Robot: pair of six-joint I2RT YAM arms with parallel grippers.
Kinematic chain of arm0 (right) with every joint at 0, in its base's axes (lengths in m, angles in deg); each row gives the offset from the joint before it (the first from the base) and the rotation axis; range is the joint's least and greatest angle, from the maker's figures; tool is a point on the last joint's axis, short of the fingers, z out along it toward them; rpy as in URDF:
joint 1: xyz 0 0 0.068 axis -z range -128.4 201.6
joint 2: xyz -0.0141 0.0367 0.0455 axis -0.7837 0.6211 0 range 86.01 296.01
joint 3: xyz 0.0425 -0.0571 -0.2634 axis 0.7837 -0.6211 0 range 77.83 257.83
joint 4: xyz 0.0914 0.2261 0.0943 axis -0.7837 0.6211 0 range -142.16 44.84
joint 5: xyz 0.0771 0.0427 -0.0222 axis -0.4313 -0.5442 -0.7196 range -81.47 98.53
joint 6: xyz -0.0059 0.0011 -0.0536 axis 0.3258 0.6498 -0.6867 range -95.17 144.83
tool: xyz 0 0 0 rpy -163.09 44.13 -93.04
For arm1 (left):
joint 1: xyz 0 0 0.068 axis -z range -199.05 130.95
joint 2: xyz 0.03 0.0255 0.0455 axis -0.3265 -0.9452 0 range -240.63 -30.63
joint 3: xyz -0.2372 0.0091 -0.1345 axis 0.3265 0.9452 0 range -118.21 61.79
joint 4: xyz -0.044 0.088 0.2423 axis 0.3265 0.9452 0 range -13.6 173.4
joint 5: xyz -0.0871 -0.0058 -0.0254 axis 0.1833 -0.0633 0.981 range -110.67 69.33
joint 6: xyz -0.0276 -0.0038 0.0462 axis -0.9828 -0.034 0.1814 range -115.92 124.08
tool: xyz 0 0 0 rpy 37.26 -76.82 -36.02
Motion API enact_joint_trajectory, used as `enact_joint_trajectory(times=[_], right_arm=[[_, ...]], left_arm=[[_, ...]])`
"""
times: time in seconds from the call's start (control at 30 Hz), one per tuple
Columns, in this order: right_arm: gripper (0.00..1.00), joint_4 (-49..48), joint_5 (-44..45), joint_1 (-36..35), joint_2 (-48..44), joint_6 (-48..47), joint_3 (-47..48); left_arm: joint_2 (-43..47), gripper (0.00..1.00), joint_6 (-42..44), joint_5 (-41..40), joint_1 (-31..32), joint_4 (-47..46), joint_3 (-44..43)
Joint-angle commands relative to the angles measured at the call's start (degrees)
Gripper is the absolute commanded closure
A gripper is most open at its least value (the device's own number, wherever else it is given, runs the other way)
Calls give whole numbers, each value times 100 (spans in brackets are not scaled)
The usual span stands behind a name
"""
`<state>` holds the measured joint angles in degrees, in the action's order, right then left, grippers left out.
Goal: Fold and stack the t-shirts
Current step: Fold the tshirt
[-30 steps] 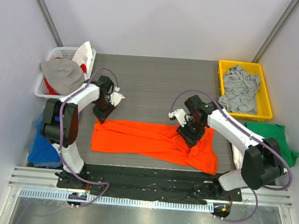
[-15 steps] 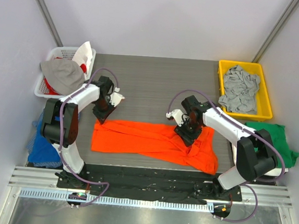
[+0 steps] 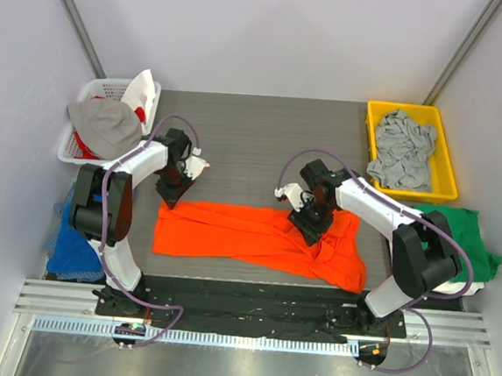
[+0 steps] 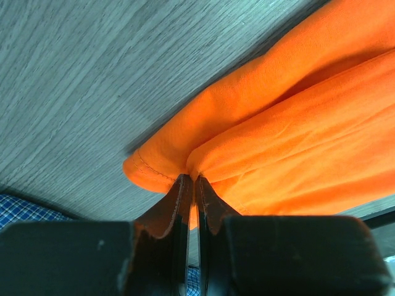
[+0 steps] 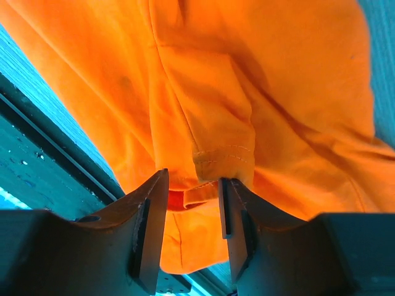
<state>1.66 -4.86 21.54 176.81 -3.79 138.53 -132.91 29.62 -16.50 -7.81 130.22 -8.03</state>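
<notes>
At the far left, a white slotted plastic basket [image 3: 70, 150] holds a crumpled grey cloth [image 3: 105, 125]. A blue checked cloth [image 3: 68, 247] lies below it, beside the dark grey wood-grain table [image 3: 256, 127]. The left gripper [image 4: 190, 180] is down at the far left corner of the bright orange short-sleeved t-shirt [image 3: 247, 234], its fingers pressed together on a pinch of the hem. The orange t-shirt lies stretched across the near part of the table, bunched up at its right end. The right gripper [image 5: 191, 185] is over that bunched part, its fingers partway apart with a stitched fold of cloth between them. I cannot tell whether they squeeze it. Farther right, a yellow plastic tray [image 3: 405, 108] holds a light grey t-shirt [image 3: 402, 148], and a green t-shirt [image 3: 463, 229] lies past the table's right edge.
</notes>
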Motion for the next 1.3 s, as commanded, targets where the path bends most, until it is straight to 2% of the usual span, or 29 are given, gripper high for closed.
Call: enact_joint_trajectory(times=[0.0, 0.07, 0.4, 0.6, 1.27], right_arm=[[58, -126, -103, -52, 51, 23, 231], [65, -126, -155, -61, 113, 41, 248], [78, -232, -182, -193, 218, 129, 196], [99, -162, -138, -333, 78, 199, 196], [99, 1113, -208, -1273, -502, 146, 468]], left_arm=[[-29, 89, -23, 49, 27, -47, -5], [-20, 89, -32, 32, 27, -39, 4], [-29, 90, -5, -3, 27, -100, 74], [-20, 90, -5, -21, 27, -118, 118], [-275, 91, -93, -82, 27, 32, -198]])
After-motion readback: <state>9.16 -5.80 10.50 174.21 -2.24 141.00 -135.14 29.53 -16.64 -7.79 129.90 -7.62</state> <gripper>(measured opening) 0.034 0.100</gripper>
